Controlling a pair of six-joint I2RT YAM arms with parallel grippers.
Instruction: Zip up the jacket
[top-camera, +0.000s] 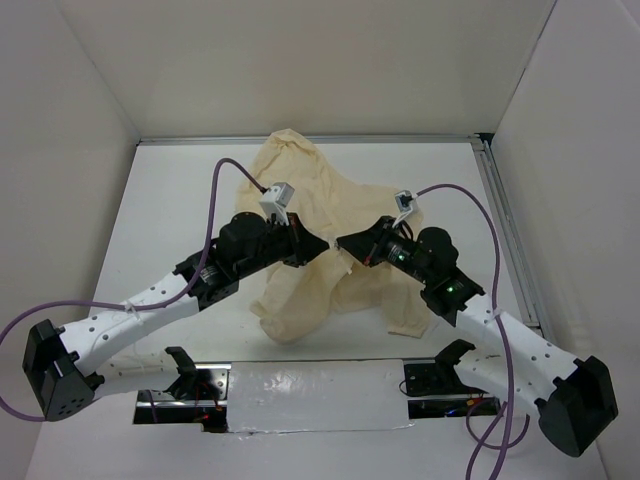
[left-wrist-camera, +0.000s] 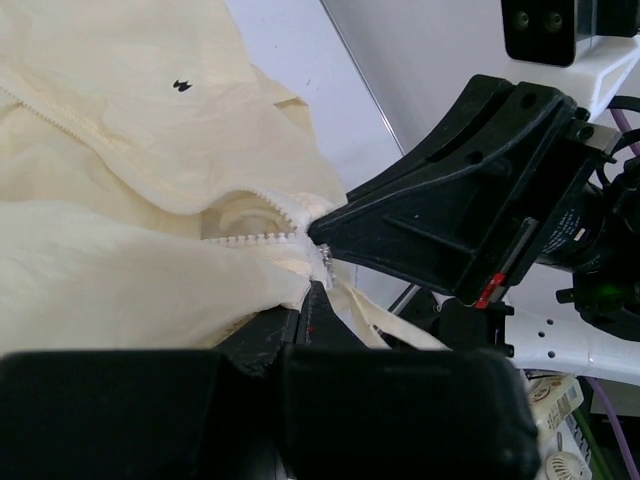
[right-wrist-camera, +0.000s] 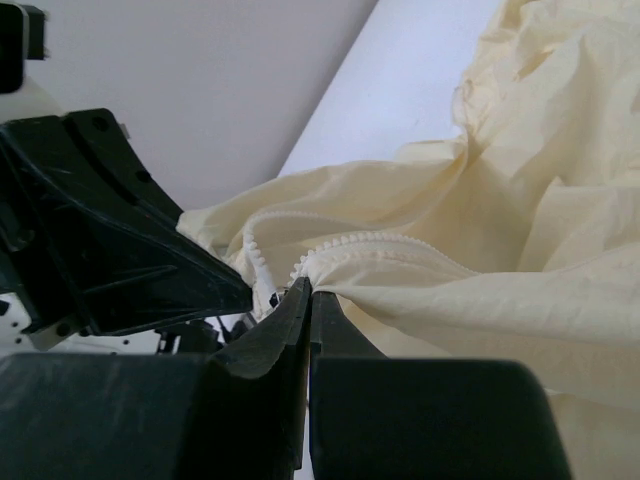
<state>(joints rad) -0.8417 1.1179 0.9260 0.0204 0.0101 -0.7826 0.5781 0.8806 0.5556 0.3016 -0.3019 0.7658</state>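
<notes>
We see the jacket (top-camera: 300, 190) rumpled, centred on the bench (top-camera: 180, 200). The left tool (top-camera: 312, 248) and right tool (top-camera: 345, 243) meet at its zipper (left-wrist-camera: 260, 236), both clamped on cloth. Zipping looks underway; next, draw the slider (left-wrist-camera: 325, 256) along, cloth taut.

Left arm (top-camera: 150, 300), right arm (top-camera: 510, 340) bent inward, jaws pinched closed

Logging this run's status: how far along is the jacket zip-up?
Done: the left pincer and the right pincer are both closed on the jacket, tip to tip at the zip. In hand: the right one pinches right at what looks like the slider. Left: the zipper teeth beyond it lie in two separate rows, so nearly the whole pull remains.
</notes>
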